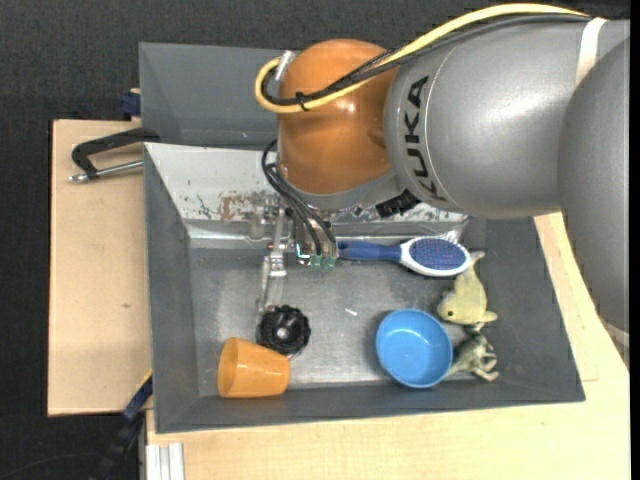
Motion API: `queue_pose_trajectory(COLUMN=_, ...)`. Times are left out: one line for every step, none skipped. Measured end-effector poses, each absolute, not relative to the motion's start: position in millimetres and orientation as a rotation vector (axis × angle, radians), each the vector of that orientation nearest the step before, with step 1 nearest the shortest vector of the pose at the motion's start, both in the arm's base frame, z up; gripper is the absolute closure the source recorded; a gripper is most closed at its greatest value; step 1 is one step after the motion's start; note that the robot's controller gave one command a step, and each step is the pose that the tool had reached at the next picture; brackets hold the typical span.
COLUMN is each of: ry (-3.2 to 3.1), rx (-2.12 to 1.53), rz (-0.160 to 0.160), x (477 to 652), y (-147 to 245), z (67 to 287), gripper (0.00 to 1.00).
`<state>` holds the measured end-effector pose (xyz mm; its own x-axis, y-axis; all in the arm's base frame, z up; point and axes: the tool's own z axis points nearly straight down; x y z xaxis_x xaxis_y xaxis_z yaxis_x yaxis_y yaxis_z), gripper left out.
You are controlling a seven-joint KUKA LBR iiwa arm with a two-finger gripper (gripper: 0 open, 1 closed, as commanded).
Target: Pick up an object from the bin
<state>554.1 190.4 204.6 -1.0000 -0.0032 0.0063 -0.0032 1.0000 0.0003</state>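
My gripper [272, 276] hangs under the orange wrist cover in the left half of the bin, pointing down at the floor. Just below its tip lies a small black round knob-like thing [283, 329], close to the tip; whether they touch I cannot tell. An orange cup [252, 368] lies on its side at the front left, beside the black thing. A brush with a blue handle and a blue-and-white head [432, 257] lies to the right of the gripper, along the back wall.
A blue bowl [413, 348] stands at the front right. Beside it lie a yellow toy animal [466, 304] and a small greenish figure [477, 359]. The big grey arm covers the bin's back right corner.
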Motion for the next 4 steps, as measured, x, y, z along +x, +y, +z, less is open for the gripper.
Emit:
queue_pose_trajectory(ry=-3.076, rx=0.620, rz=-0.001, x=518.4, y=143, z=69, gripper=0.00)
queue_pose_trajectory(ry=-3.108, rx=0.511, rz=-0.004, x=522.6, y=146, z=102, gripper=0.00)
queue_pose_trajectory(ry=-3.135, rx=0.238, rz=-0.002, x=518.8, y=135, z=107, gripper=0.00)
queue_pose_trajectory(ry=-3.130, rx=0.229, rz=-0.002, x=514.6, y=137, z=68, gripper=0.00)
